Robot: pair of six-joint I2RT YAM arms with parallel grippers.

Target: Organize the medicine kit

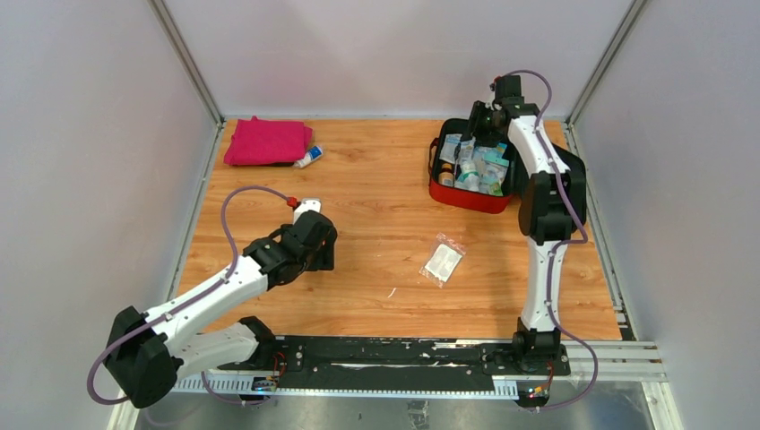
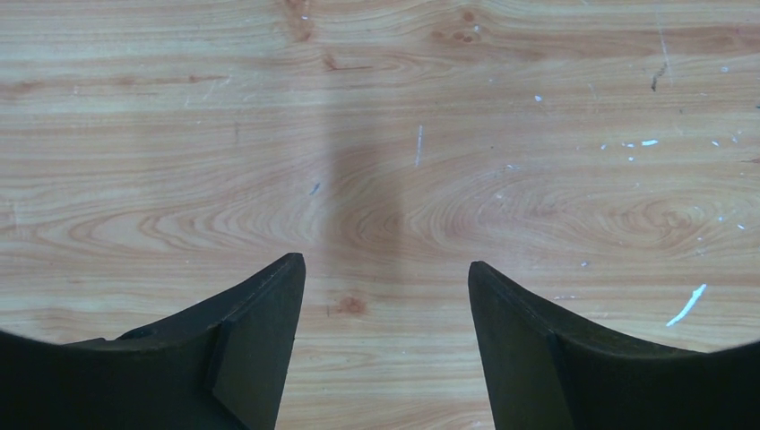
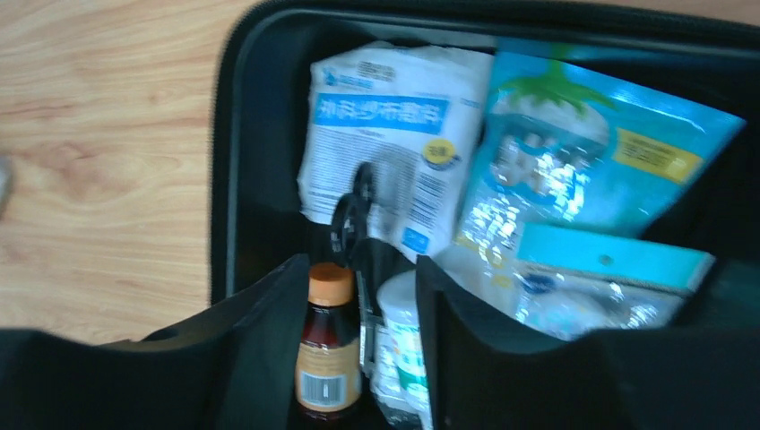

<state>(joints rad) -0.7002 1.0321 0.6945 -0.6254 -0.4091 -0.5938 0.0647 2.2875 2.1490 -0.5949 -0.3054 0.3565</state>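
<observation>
While right claw gapes above medicine kit, left claw wide above table.

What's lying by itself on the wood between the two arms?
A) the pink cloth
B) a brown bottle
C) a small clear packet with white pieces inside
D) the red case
C: the clear packet lies alone mid-table; the medicine kit and pink cloth sit at the far edge.

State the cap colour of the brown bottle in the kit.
The cap is orange, clearest in the right wrist view.
</observation>
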